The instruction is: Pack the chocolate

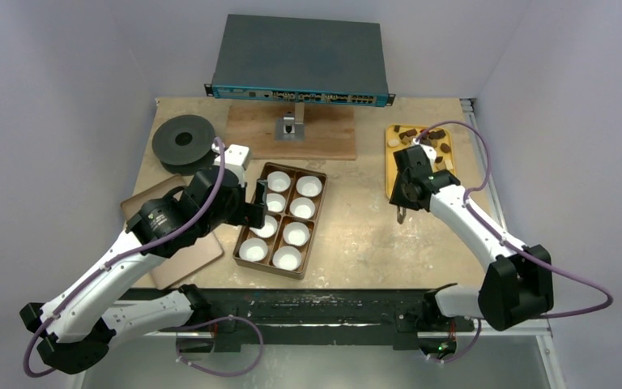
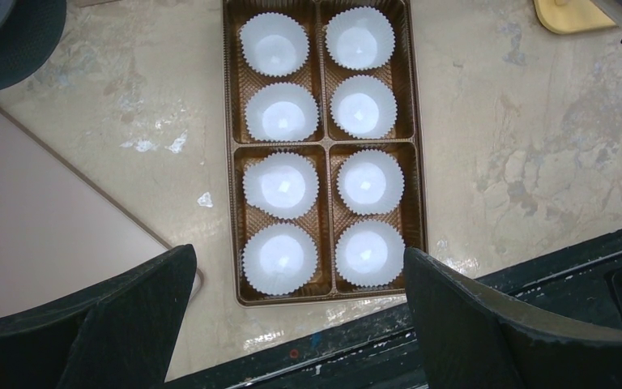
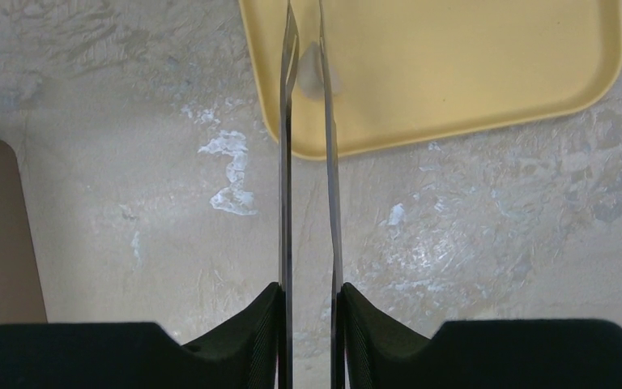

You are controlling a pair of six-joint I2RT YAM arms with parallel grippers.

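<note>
Top external: chocolate on yellow tray looks small, light and probably smear-prone, so I'd pinch one piece gently by its sides. I see left fingers wide open and empty. The right fingers are nearly together; they hold a pair of thin metal tongs.

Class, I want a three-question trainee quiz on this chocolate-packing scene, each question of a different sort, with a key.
1. Count: how many paper cups sit in the brown box?
2. True or false: every cup is filled.
3. Fill the blank: the right hand grips a pair of thin metal ____.

Key
1. Eight.
2. False: all are empty; the chocolate lies on the yellow tray.
3. tongs.
</note>
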